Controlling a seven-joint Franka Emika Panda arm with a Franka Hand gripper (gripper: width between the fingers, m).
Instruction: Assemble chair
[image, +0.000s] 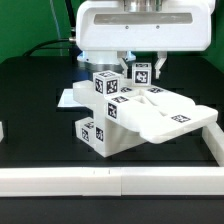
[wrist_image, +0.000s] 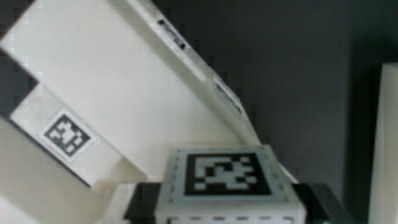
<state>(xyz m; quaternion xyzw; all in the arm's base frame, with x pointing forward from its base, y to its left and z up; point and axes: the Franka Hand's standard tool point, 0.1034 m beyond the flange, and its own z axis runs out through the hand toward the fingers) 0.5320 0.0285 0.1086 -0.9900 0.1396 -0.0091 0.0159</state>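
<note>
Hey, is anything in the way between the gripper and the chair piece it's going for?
Nothing visible. The gripper is already at the tagged chair piece, one finger on each side of it, with nothing else between them.

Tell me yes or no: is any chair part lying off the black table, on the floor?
No: in the exterior view the chair parts all sit clustered on the black table.

A black table top (image: 30, 110) spreads under everything in the exterior view. A long plain white border rail (image: 110, 182) runs along the table's near edge, with a visible seam about midway along it. A second white rail piece (image: 215, 150) meets it at the exterior view's right, angling back along the table's side. Behind the table stands a green backdrop (image: 30, 25). A dark cable (image: 45, 45) crosses in front of the backdrop, above the table's far edge.
</note>
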